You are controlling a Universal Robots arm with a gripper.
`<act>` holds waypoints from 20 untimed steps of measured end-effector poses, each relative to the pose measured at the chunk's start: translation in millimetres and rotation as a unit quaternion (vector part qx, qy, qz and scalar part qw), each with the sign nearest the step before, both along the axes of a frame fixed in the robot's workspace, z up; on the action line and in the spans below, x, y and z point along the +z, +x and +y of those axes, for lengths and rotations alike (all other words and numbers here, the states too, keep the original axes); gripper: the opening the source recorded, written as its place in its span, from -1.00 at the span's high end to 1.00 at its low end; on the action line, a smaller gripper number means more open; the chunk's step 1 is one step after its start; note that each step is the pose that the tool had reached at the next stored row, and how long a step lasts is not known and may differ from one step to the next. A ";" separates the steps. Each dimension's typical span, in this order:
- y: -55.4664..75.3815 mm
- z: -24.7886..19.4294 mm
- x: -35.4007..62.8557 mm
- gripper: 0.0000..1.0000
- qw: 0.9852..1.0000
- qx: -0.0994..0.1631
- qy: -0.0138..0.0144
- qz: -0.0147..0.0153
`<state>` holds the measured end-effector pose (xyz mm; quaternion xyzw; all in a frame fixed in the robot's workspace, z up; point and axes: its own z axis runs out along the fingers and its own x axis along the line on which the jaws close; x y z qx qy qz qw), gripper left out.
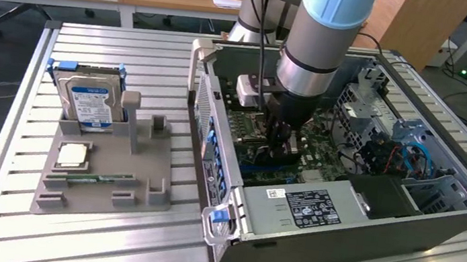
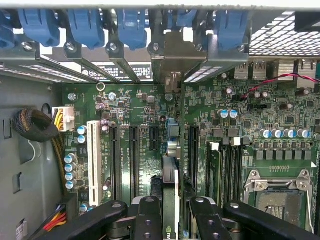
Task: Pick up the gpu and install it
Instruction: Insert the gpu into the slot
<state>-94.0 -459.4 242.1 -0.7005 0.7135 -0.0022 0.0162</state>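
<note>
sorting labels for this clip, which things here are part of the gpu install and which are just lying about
Part of the job:
- gpu, held edge-on between the fingers over the motherboard
- gripper
- open computer case
- motherboard with its expansion slots

Just lying about:
- hard drive with blue label, standing in the grey holder
- RAM stick lying on the holder
- power supply

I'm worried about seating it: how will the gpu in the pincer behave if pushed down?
The gpu looks thin and stiff, so it probably won't flex much. Gripped edge-on in the pincer, it might tilt sideways if pushed off-centre. Its bare green board edge suggests it's fragile.
</note>
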 end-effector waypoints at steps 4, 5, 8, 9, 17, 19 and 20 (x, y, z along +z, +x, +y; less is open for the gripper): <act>-0.2 0.1 -0.5 0.47 1.000 0.000 0.000 0.000; -0.3 0.1 -0.6 0.47 1.000 0.000 0.000 0.000; -0.9 0.1 -0.7 0.47 1.000 0.000 0.000 0.000; -1.2 0.1 -0.7 0.47 1.000 0.000 0.000 0.000; -3.4 0.1 -0.7 0.47 1.000 0.000 0.000 -0.001; -3.4 0.1 -0.7 0.47 1.000 0.000 0.000 -0.001; -3.4 0.1 -0.7 0.47 1.000 0.000 0.000 -0.001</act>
